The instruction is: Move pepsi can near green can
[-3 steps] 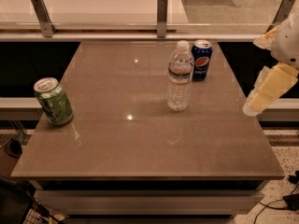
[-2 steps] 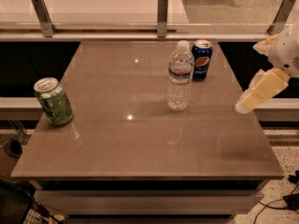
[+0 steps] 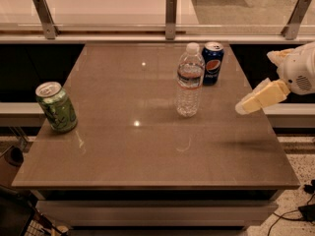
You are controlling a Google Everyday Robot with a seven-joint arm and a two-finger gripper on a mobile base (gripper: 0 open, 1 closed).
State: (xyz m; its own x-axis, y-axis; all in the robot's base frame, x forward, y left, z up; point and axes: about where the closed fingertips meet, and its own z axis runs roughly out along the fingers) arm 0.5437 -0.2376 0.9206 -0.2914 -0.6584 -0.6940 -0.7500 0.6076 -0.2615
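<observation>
The dark blue pepsi can (image 3: 212, 63) stands upright at the far right of the brown table (image 3: 147, 151), just behind and right of a clear water bottle (image 3: 189, 80). The green can (image 3: 56, 106) stands upright near the table's left edge. My gripper (image 3: 246, 105) hangs above the table's right edge, in front of and to the right of the pepsi can, apart from it. It holds nothing that I can see.
The water bottle stands between my gripper and the green can's side. A glass rail with metal posts (image 3: 171, 10) runs behind the table. Cables (image 3: 295, 211) lie on the floor at the lower right.
My gripper has moved left and a little down, from beyond the right edge to over the table's right edge. The cans and bottle have not moved.
</observation>
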